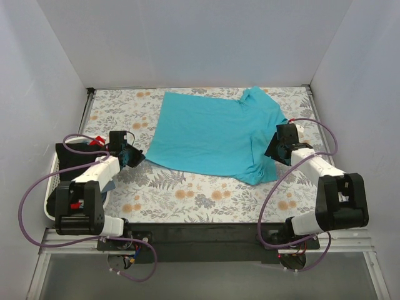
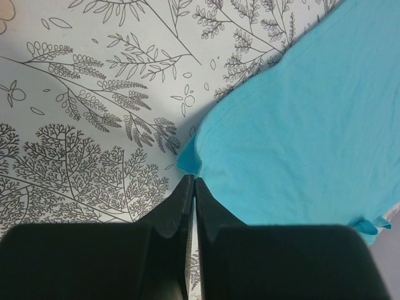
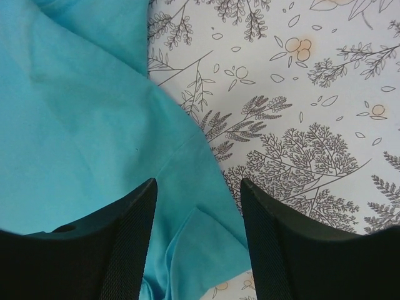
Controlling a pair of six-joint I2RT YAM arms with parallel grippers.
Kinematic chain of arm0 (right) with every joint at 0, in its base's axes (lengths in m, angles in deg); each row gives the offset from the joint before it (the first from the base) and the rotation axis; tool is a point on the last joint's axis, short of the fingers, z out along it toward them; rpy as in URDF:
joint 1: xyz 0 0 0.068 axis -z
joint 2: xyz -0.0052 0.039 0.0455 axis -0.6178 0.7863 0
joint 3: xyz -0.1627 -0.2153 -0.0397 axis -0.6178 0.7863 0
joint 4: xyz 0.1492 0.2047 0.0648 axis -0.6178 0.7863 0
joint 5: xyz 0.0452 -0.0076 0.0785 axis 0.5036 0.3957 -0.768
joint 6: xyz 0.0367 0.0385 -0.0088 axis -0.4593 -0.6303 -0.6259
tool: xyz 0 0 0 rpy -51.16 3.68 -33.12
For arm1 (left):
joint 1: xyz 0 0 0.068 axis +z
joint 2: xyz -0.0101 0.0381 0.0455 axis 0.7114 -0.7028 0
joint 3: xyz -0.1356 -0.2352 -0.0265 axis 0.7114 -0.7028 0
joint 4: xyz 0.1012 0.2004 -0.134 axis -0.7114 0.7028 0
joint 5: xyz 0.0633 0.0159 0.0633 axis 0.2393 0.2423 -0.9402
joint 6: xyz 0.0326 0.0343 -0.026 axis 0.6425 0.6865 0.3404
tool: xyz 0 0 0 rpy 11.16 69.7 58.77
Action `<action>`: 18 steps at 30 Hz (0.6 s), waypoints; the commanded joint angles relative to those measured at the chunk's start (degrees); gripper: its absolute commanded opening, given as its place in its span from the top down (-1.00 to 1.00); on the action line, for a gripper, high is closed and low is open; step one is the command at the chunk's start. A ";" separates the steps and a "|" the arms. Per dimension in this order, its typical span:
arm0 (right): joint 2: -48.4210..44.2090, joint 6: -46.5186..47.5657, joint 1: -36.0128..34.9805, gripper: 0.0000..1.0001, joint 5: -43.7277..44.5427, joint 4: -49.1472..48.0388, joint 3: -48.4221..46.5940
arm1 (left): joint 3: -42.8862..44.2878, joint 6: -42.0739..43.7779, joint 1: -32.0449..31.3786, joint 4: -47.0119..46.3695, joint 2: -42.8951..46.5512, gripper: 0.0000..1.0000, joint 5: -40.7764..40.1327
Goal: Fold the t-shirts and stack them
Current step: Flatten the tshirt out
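Floral-printed tabletop (image 1: 187, 194) under white walls. Spread nearly flat across its middle: plain turquoise cloth t-shirt (image 1: 212, 134). At the shirt's near-left corner, left gripper (image 2: 190, 182), pinched tight on the cloth tip. Over the right edge, right gripper (image 3: 197, 187), spread wide, astride the hem.

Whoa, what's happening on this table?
Two robot arms are working on a turquoise t-shirt spread out on the flowery table. The left pincer is shut at the shirt's near left corner, apparently pinching it. The right pincer is open, poised over the shirt's right edge. No fold has been made yet.
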 commanded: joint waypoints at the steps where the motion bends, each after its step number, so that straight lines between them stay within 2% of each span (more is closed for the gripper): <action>1: 3.32 -0.17 0.71 -0.24 -0.51 -2.94 -0.57 | 2.24 0.92 0.29 0.51 -0.17 1.00 0.66; 10: 9.48 -1.14 1.33 -0.15 -0.78 -4.52 -2.34 | 2.86 0.92 0.21 0.86 -0.08 1.00 1.45; 13: 10.27 -1.49 1.50 -0.02 -0.87 -4.70 -1.81 | 2.68 1.01 0.21 1.21 0.36 1.00 1.36; 15: 9.49 -1.75 1.50 0.18 -1.04 -4.70 -0.41 | 2.68 1.18 0.21 1.47 0.71 1.00 1.36; 16: 8.79 -1.84 1.59 0.34 -0.96 -4.61 0.38 | 2.68 1.27 0.21 1.65 1.06 1.00 1.27; 17: 7.91 -1.84 1.94 0.60 -0.87 -4.52 1.26 | 2.77 1.36 0.29 1.82 1.24 1.00 1.19; 18: 5.64 -1.93 2.20 0.70 -0.87 -4.52 2.23 | 2.95 1.45 0.29 2.26 1.32 1.00 1.10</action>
